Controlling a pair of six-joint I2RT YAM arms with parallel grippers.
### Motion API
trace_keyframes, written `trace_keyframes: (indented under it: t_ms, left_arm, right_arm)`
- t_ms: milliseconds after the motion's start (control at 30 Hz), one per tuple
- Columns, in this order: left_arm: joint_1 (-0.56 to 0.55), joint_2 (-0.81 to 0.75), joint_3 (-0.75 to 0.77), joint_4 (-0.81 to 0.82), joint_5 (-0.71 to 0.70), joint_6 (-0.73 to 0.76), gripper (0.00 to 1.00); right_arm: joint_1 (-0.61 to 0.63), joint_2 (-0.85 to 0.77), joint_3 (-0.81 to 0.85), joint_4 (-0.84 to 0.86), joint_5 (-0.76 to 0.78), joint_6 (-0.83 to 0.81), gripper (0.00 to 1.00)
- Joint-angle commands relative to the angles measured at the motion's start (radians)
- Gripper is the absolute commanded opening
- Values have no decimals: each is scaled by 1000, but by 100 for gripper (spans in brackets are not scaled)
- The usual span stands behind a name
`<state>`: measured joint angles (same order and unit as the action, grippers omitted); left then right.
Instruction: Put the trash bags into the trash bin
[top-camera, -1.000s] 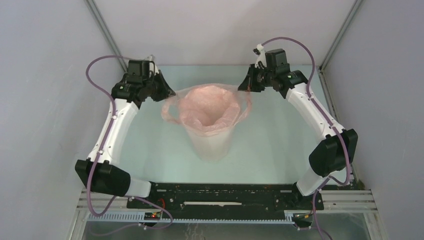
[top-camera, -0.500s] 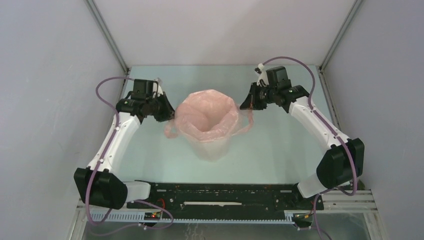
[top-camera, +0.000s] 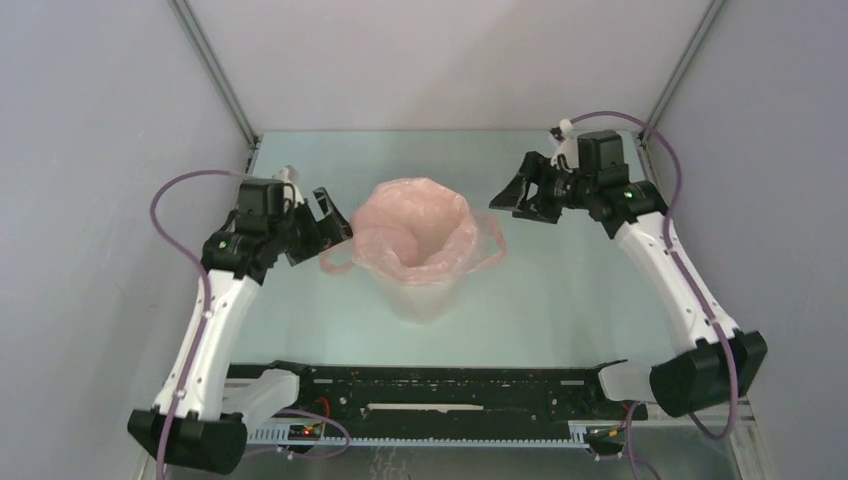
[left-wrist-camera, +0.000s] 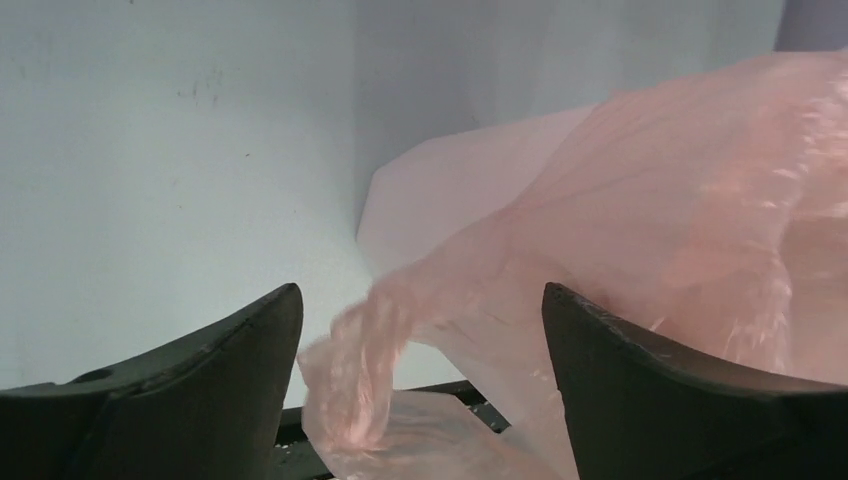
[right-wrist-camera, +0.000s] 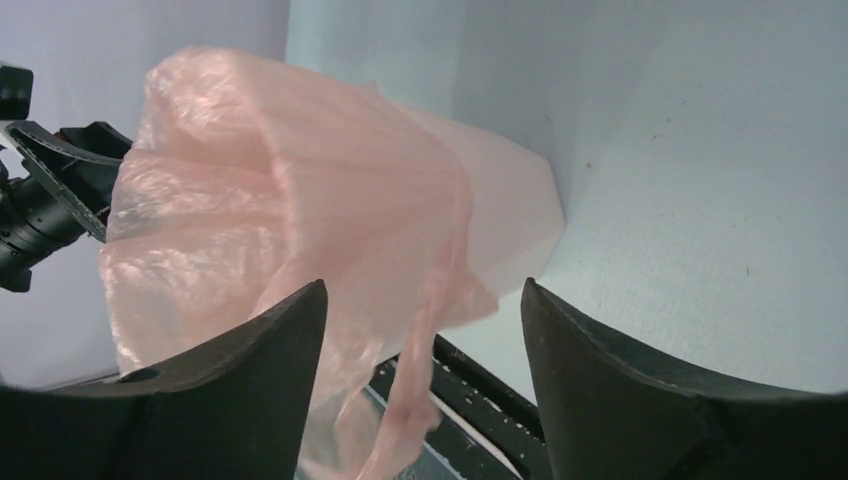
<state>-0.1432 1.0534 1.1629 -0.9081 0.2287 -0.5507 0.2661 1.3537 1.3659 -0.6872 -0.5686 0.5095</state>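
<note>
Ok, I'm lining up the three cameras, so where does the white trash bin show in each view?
Top external: the trash bin stands mid-table between the arms, with only its lower wall showing below the pink bag.
Left wrist: upper middle, the bin's pale faceted wall behind the bag.
Right wrist: right of centre, the bin's tapering side.
Shared landmark: the pink bag draped over the bin's rim, seen in all three.

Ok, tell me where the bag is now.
In the top view's middle, the bag lines the bin, its rim folded over the bin's top, between the left tool and the right tool, both open.
</note>
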Motion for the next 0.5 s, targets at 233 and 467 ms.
trace_keyframes:
  t_ms: [233,467]
  left_arm:
    - [10,-276,-61,-129,-84,-139,100]
    - [11,-371,-147,-93,-75,-236,100]
  right_arm:
    - [62,-267,-142,-33,-33,116,85]
    - [170,-298,-255,-7,70,147,81]
